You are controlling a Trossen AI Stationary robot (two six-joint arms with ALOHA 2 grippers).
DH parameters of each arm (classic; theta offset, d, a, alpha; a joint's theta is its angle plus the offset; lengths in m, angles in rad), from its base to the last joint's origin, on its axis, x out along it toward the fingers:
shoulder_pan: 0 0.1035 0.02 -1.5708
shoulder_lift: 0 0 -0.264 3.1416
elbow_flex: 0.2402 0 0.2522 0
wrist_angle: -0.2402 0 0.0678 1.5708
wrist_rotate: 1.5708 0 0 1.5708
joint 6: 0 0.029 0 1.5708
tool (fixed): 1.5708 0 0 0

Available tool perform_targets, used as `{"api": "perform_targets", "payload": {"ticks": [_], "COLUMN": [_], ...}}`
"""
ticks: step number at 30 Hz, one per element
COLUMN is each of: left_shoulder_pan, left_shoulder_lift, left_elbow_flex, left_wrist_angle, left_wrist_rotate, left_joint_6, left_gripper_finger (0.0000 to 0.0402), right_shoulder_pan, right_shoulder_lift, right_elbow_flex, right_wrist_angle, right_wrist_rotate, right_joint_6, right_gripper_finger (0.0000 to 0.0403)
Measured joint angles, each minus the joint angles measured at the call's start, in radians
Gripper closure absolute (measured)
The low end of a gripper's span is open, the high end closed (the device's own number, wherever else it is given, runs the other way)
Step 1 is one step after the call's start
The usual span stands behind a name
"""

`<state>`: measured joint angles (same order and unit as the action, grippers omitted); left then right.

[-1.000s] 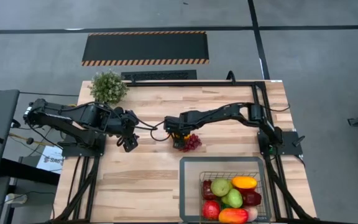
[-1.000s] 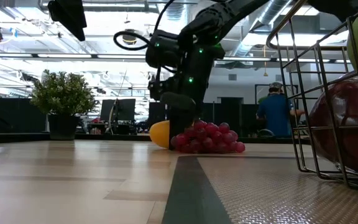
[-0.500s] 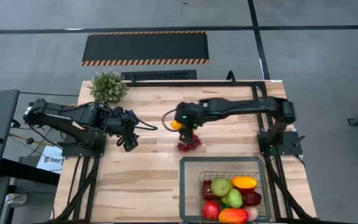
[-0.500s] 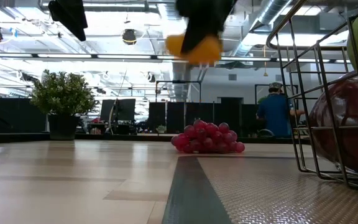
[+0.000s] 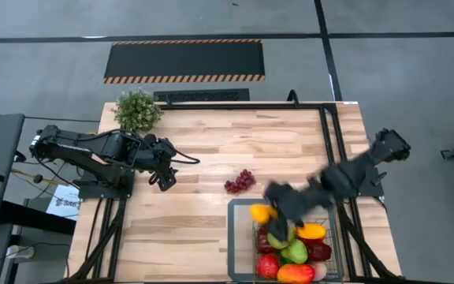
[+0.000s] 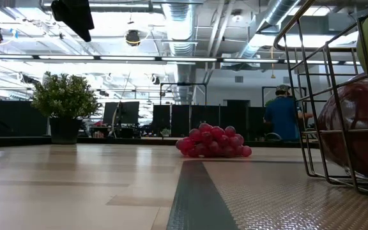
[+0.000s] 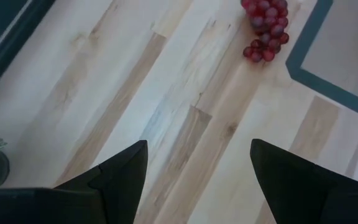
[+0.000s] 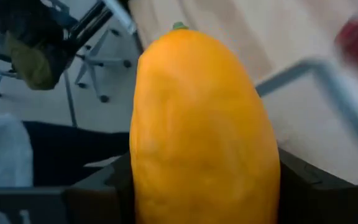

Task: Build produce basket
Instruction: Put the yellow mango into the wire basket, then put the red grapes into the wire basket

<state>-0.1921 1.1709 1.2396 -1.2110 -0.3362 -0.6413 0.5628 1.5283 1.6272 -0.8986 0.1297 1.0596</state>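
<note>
1. Orange-yellow fruit (image 8: 204, 124) pinched between the two fingers of the right tool (image 5: 268, 219), filling most of the right wrist view.
2. Carried over the far-left corner of the basket (image 5: 239, 207), right at its flat grey rim, in the high view.
3. Right arm stretched in a blurred diagonal from its base at the table's right edge down toward that corner.
4. Wire-mesh basket standing at the near right of the wooden table (image 5: 187, 229), already holding several pieces: a green fruit (image 5: 295, 252), a yellow-orange one (image 5: 311, 232), dark red ones (image 5: 320, 252), and a red-and-orange piece (image 5: 293, 274) along the near wall.
5. Purple grape bunch (image 5: 240, 182) lying on bare wood just beyond the basket's far-left corner, apart from the rim; seen also in the low view (image 6: 213, 142) and the left wrist view (image 7: 266, 28).
6. Left tool (image 5: 162, 179) hovering over the left half of the table, fingers spread wide and empty, well apart from the grapes.
7. Bushy green potted plant (image 5: 137, 110) sitting at the far-left corner of the table.
8. Person in a blue top (image 6: 282, 117) visible in the room behind, in the low view.
</note>
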Motion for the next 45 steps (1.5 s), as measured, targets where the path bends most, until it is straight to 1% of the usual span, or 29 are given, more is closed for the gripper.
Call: {"api": "perform_targets", "payload": {"ticks": [3, 5, 9, 11, 13, 18, 20, 24, 27, 29, 32, 35, 37, 40, 43, 45], "left_shoulder_pan": [0.000, 0.000, 0.000, 0.000, 0.000, 0.000, 0.000, 0.000, 0.000, 0.000, 0.000, 0.000, 0.000, 0.000, 0.000, 0.000], "left_shoulder_lift": [0.000, 0.000, 0.001, 0.001, 0.000, 0.001, 0.001, 0.001, 0.001, 0.001, 0.001, 0.001, 0.001, 0.001, 0.001, 0.001], "left_elbow_flex": [0.000, 0.000, 0.000, 0.000, 0.000, 0.000, 0.000, 0.000, 0.000, 0.000, 0.000, 0.000, 0.000, 0.000, 0.000, 0.000], "left_wrist_angle": [0.001, 0.005, 0.027, 0.035, 0.043, 0.052, 0.051, 0.051, 0.050, 0.050, 0.040, 0.031, 0.026, 0.009, -0.010, -0.019], "left_wrist_rotate": [-0.017, -0.018, -0.021, -0.031, -0.046, -0.064, -0.064, -0.064, -0.064, -0.064, -0.064, -0.064, -0.064, -0.064, -0.063, -0.064], "left_joint_6": [-0.002, -0.008, -0.010, -0.010, -0.010, -0.024, -0.033, -0.037, -0.036, -0.036, -0.036, -0.034, -0.034, -0.033, -0.033, -0.033], "left_gripper_finger": [0.0130, 0.0130, 0.0130, 0.0130, 0.0130, 0.0130, 0.0130, 0.0130, 0.0130, 0.0130, 0.0130, 0.0130, 0.0130, 0.0130, 0.0130, 0.0130], "right_shoulder_pan": [0.121, 0.190, 0.257, 0.264, 0.265, 0.245, 0.240, 0.230, 0.213, 0.198, 0.169, 0.117, 0.065, -0.028, -0.136, -0.216], "right_shoulder_lift": [0.053, 0.091, 0.172, 0.224, 0.266, 0.331, 0.341, 0.341, 0.340, 0.336, 0.314, 0.265, 0.232, 0.187, 0.172, 0.182], "right_elbow_flex": [0.000, -0.002, 0.000, -0.002, -0.002, -0.001, -0.002, -0.001, -0.001, -0.001, -0.002, -0.001, -0.001, -0.001, 0.000, 0.000], "right_wrist_angle": [0.031, 0.022, 0.035, 0.061, 0.076, 0.044, 0.034, 0.036, 0.028, 0.011, -0.030, -0.069, -0.097, -0.130, -0.130, -0.108], "right_wrist_rotate": [0.053, 0.073, 0.081, 0.080, 0.057, -0.084, -0.101, -0.101, -0.101, -0.110, -0.141, -0.143, -0.122, -0.047, 0.023, 0.030], "right_joint_6": [0.152, 0.233, 0.309, 0.302, 0.283, 0.268, 0.252, 0.218, 0.172, 0.135, 0.076, -0.003, -0.069, -0.196, -0.372, -0.493], "right_gripper_finger": [0.0149, 0.0148, 0.0148, 0.0148, 0.0148, 0.0139, 0.0123, 0.0075, 0.0044, 0.0031, 0.0025, 0.0027, 0.0029, 0.0032, 0.0032, 0.0032]}}
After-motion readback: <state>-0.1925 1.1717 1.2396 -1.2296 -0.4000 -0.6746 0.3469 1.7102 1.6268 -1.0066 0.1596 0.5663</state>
